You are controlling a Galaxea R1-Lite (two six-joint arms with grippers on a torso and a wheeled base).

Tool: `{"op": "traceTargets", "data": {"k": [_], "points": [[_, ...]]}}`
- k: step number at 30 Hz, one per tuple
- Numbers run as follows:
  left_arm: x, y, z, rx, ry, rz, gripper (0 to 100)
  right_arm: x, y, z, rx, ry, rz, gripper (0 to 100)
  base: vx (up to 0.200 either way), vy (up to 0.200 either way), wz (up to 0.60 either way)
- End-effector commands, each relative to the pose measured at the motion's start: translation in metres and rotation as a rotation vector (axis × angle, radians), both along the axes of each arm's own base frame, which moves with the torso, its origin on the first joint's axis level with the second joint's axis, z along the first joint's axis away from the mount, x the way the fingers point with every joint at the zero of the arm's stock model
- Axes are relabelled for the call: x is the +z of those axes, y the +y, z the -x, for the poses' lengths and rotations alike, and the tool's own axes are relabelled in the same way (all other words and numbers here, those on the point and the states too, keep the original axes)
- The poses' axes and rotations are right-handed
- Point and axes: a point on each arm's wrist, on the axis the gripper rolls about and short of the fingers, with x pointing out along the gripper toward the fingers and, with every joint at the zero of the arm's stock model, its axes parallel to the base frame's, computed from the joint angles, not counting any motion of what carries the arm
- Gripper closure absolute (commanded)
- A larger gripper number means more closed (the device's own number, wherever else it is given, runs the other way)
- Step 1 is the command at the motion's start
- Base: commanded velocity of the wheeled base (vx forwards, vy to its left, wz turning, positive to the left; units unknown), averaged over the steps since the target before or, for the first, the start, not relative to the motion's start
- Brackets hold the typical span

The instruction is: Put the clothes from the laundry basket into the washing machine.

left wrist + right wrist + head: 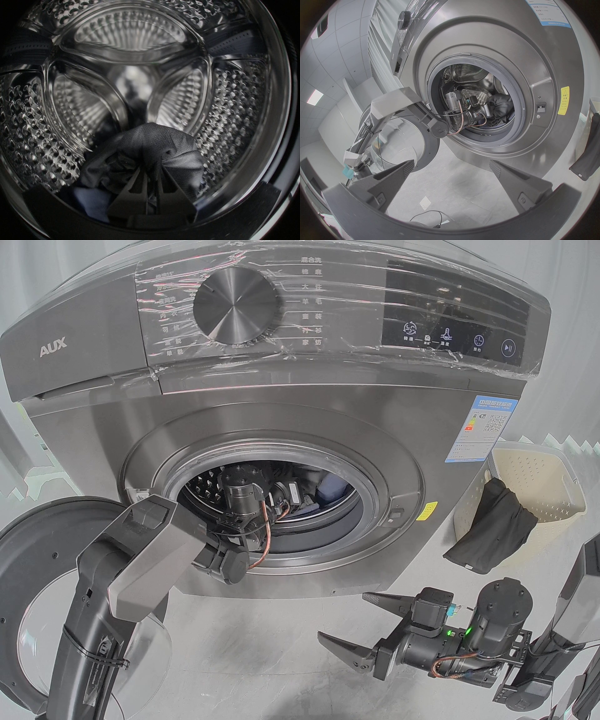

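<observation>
At far left, the round door [37, 590] of the washing machine [300, 402] hangs wide open. Just right of it the left arm [144, 552] runs through the opening into the drum [237, 103]. There the left pincer [152, 175] sits low near the drum's bottom, its fingers [137, 190] drawn nearly together on a bunched dark garment [156, 143]. The cloth seems pinched between the tips, though the dim light makes the exact hold hard to read. A paler bluish piece [90, 200] lies beside that garment on the drum's bottom. Farther right, outside the machine and lower, the right pincer [344, 617] hovers above the grey floor [250, 646]. Its fingers are spread wide with nothing between them, and it points toward the left. At far right the cream laundry basket [550, 484] stands just beside the machine, and a black garment [494, 530] hangs over its near rim, draping down the outside
</observation>
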Motion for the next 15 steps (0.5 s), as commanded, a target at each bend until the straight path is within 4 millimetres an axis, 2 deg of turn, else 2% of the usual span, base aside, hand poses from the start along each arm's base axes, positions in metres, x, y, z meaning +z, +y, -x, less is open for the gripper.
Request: {"op": "traceTargets", "data": {"k": [1,6,12,13,15], "points": [[-0.014,0.012,-0.023,0.081,-0.027,0.02,100,0.0,0.001,0.0,0.001,0.0,0.0,0,0.0,0.0,0.0],[-0.021,0.011,-0.024,0.08,-0.021,0.015,100,-0.002,0.001,-0.001,0.001,0.003,0.003,0,0.0,0.0,0.0],[-0.017,0.002,-0.017,0.06,-0.014,0.015,100,-0.002,0.001,-0.001,0.001,0.003,0.003,0,0.0,0.0,0.0],[-0.015,0.002,-0.016,0.06,-0.016,0.016,0,-0.002,0.001,-0.001,0.001,0.003,0.003,0,0.0,0.0,0.0],[-0.009,0.003,-0.012,0.054,-0.013,0.021,0,-0.002,0.001,-0.001,0.001,0.003,0.003,0,0.0,0.0,0.0]]}}
